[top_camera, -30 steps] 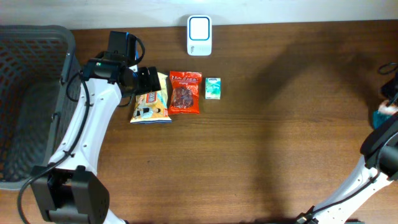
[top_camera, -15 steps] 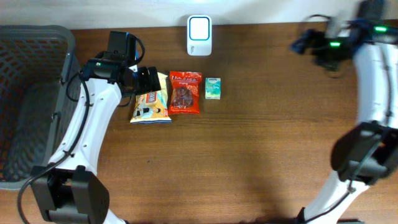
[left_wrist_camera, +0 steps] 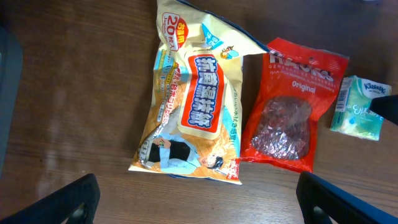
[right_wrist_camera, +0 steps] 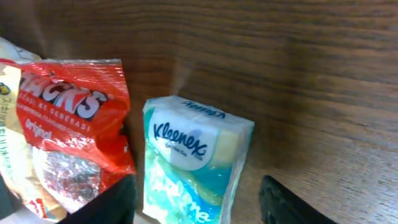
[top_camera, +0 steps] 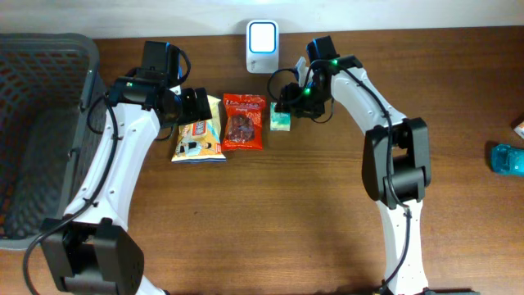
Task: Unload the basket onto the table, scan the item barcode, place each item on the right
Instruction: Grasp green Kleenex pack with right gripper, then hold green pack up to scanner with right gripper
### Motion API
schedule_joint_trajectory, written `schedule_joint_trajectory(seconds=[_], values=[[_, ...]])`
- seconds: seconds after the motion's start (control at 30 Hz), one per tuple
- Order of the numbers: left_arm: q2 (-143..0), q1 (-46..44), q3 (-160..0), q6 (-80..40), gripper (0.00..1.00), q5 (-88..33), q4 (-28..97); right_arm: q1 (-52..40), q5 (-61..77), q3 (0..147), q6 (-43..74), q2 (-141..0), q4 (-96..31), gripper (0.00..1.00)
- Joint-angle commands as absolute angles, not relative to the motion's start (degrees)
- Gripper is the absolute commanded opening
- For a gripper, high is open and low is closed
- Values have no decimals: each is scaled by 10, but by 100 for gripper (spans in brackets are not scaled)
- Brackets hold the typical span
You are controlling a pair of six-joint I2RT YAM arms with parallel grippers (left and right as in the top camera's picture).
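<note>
My right fingers (right_wrist_camera: 286, 202) stand part-open astride the Kleenex pack (right_wrist_camera: 193, 162), gripping nothing yet. Pack lies flat on the worktop (right_wrist_camera: 298, 62), just right of the red snack bag (right_wrist_camera: 68, 124), w/ the scanner (top_camera: 262, 35) farther back. My left fingers (left_wrist_camera: 62, 199) are wide open, empty. Best approach, I reckon: centre, drop low, pinch both sides evenly, don't snag the red bag.

Tissue pack (right_wrist_camera: 193, 162) hemmed by red snack bag (right_wrist_camera: 68, 124) on one side, bare table (top_camera: 327, 205) open on the other, yellow snack bag (top_camera: 199, 131) just beyond, scanner (top_camera: 262, 36) behind, basket (top_camera: 49, 38) at the table's end.
</note>
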State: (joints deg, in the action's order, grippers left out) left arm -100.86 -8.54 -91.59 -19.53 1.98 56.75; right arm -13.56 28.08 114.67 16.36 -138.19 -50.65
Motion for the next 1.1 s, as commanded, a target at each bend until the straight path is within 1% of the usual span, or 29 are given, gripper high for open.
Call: schedule_joint_trajectory(seconds=[0.0, 0.03, 0.07, 0.1, 0.17, 0.23, 0.27, 0.3, 0.37, 0.4, 0.43, 0.47, 0.5, 0.57, 0.67, 0.73, 0.8, 0.83, 1.07], values=[[-1011, -84, -915, -201, 99, 24, 568, -142, 272, 1144, 173, -1401, -505, 57], [-1011, -84, -915, -201, 99, 24, 568, -144, 272, 1144, 176, -1407, -506, 46], [-1011, -84, -915, -201, 99, 24, 568, -147, 274, 1143, 186, -1410, -508, 30], [-1011, -84, -915, -201, 99, 24, 568, -148, 274, 1143, 190, -1410, -511, 22], [-1011, -84, -915, -201, 99, 24, 568, -149, 280, 1143, 190, -1410, -512, 20], [-1011, -84, -915, -201, 99, 24, 568, -150, 280, 1143, 190, -1410, -517, 20], [-1011, -84, -915, -201, 99, 24, 568, -152, 280, 1143, 190, -1410, -519, 36], [-1011, -84, -915, -201, 99, 24, 568, -154, 280, 1143, 190, -1410, -520, 46], [-1011, -84, -915, -201, 99, 24, 568, -165, 278, 1141, 190, -1410, -520, 47], [-1011, -84, -915, -201, 99, 24, 568, -169, 275, 1141, 190, -1410, -520, 45], [-1011, -84, -915, -201, 99, 24, 568, -173, 265, 1141, 190, -1410, -520, 32], [-1011, -84, -915, -201, 99, 24, 568, -176, 263, 1141, 190, -1410, -518, 9], [-1011, -84, -915, -201, 99, 24, 568, -175, 266, 1142, 204, -1409, -516, 4], [-1011, -84, -915, -201, 99, 24, 568, -158, 348, 1155, 203, -1406, -503, 4], [-1011, -84, -915, -201, 99, 24, 568, -110, 572, 1190, 181, -1406, -450, 4], [-1011, -84, -915, -201, 99, 24, 568, -68, 737, 1196, 181, -1406, -359, 4], [-1011, -84, -915, -201, 99, 24, 568, -41, 856, 1196, 181, -1406, -292, 4], [-1011, -84, -915, -201, 99, 24, 568, -32, 889, 1196, 188, -1406, -270, 4], [-1011, -84, -915, -201, 99, 24, 568, -30, 889, 1196, 189, -1406, -255, 4]])
